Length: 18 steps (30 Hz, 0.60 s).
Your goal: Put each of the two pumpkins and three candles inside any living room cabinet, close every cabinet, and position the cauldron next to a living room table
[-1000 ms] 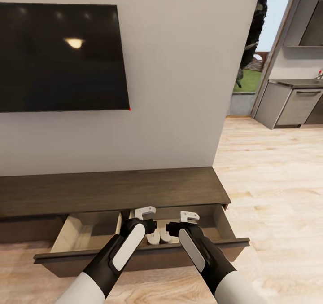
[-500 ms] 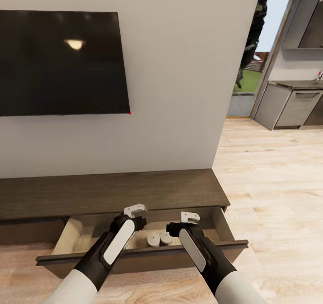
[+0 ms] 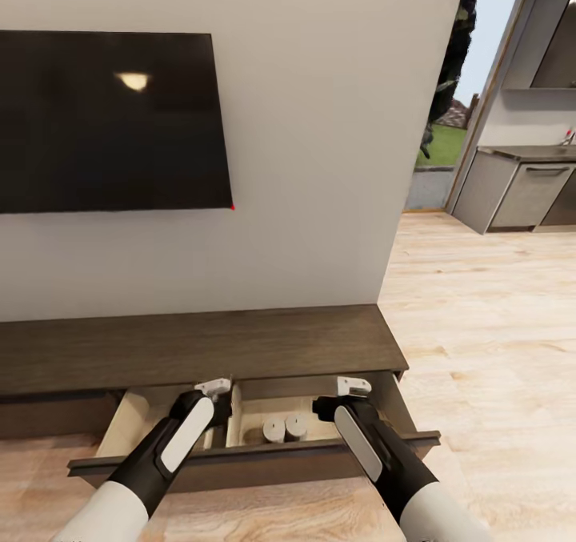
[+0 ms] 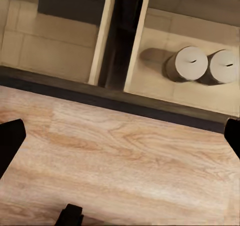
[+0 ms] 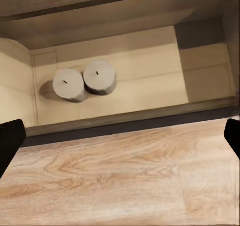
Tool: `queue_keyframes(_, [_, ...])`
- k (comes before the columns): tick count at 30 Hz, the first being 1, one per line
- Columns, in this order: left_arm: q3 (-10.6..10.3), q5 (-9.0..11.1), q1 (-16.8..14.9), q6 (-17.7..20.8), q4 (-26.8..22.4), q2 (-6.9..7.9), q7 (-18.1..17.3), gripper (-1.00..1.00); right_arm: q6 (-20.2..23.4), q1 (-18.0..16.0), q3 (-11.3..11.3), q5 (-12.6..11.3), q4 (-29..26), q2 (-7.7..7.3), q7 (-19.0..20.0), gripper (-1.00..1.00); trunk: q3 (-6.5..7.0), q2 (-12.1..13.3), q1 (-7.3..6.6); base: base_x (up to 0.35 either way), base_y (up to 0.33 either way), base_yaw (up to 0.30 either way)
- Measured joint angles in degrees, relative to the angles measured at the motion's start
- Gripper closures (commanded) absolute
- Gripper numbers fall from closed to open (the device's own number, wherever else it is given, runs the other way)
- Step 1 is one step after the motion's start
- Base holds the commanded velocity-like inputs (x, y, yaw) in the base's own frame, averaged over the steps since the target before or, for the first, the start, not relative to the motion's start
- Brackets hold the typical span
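Observation:
The long dark-brown cabinet point(image 3: 200, 346) stands against the wall with both front drawers pulled out. Two pale grey candles point(image 3: 285, 427) sit side by side in the right drawer, also seen as candles point(image 4: 205, 64) and candles point(image 5: 84, 80). My left gripper point(image 3: 218, 404) hangs open over the divider between the drawers, its dark fingertips point(image 4: 10, 141) spread wide and holding nothing. My right gripper point(image 3: 328, 407) hangs open over the right drawer, just right of the candles, with fingertips point(image 5: 10, 141) far apart. The pumpkins are out of view.
A black TV point(image 3: 112, 122) hangs on the white wall above the cabinet. The drawer front point(image 3: 256, 454) juts out over the light wood floor point(image 3: 496, 350). To the right, an opening leads to grey kitchen units point(image 3: 520, 186).
My left gripper has swung left, from above the candles to above the divider between drawers. My right gripper has shifted slightly right. The camera has moved, so the whole picture sits lower.

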Motion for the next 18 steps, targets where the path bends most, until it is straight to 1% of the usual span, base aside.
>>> queue_keyframes(2, [0.0,-0.1,0.0,0.0,2.1,0.01,-0.4,-1.00,0.0,0.2,-0.5,0.0,0.0,-1.11,-0.1,-1.00,0.36,0.8,-0.44,0.000,0.000,0.000])
queue_keyframes(4, [0.0,-0.3,0.0,-0.1,4.9,0.14,-1.7,-1.00,-0.1,0.3,-0.9,0.0,0.3,-2.80,-0.2,-1.00,0.72,1.6,-0.88,0.000,0.000,0.000])
queue_keyframes(5, [0.0,-0.5,0.0,-0.2,6.1,0.18,-2.6,-1.00,-0.2,0.4,-1.0,-0.1,0.3,-3.41,-0.2,-1.00,0.90,2.0,-1.10,0.000,0.000,0.000])
queue_keyframes(7, [0.0,-0.8,0.0,-0.4,7.4,0.26,-3.8,-1.00,-0.7,0.6,-1.1,-0.2,0.2,-3.93,-0.2,-1.00,1.26,2.8,-1.54,0.000,0.000,0.000])
queue_keyframes(11, [-0.1,-1.2,0.3,-0.9,10.7,0.32,-4.9,-1.00,-4.3,1.5,-1.1,-0.2,0.8,-4.37,-0.2,-1.00,1.97,4.4,-2.42,0.000,0.000,0.000])
queue_keyframes(14, [-0.2,-1.3,0.3,-3.8,13.9,0.33,-5.3,-1.00,-8.4,4.1,-1.1,-0.2,0.9,-4.45,-0.2,-1.00,2.51,5.6,-3.08,0.000,0.000,0.000])
queue_keyframes(18, [-0.7,-1.3,0.4,-7.2,16.7,0.33,-5.9,-1.00,-10.4,5.5,-1.0,0.0,0.9,-4.48,-0.3,-1.00,3.23,7.2,-3.96,0.000,0.000,0.000])
